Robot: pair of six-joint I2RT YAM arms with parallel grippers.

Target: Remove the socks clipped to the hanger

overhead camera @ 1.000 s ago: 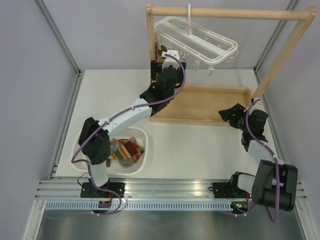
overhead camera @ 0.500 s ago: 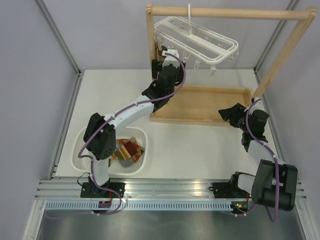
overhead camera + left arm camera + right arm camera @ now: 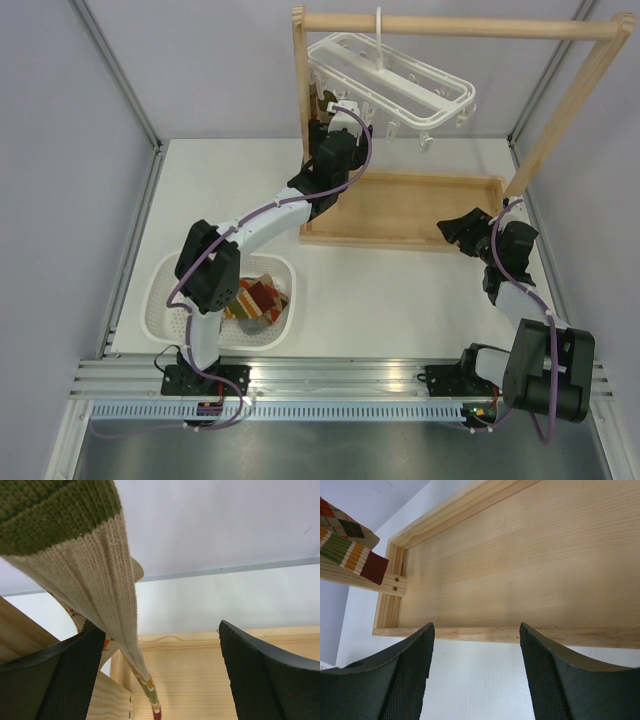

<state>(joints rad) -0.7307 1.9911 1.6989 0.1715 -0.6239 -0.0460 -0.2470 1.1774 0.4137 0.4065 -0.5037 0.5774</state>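
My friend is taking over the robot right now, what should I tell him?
Left gripper: open, raised around a hanging sock, not closed on it.
Right gripper: open, empty, over the wooden tray's near edge.
Done: some socks lie in the white basket.
Left: pinch this sock, pull it off the hanger, drop it in the basket. Another sock shows on the hanger.

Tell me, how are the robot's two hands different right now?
The left gripper is up high by the white hanger; the right gripper is low near the wooden tray. The left gripper has a cream and green sock hanging between its fingers; the right gripper has nothing between its own. Both stand open.
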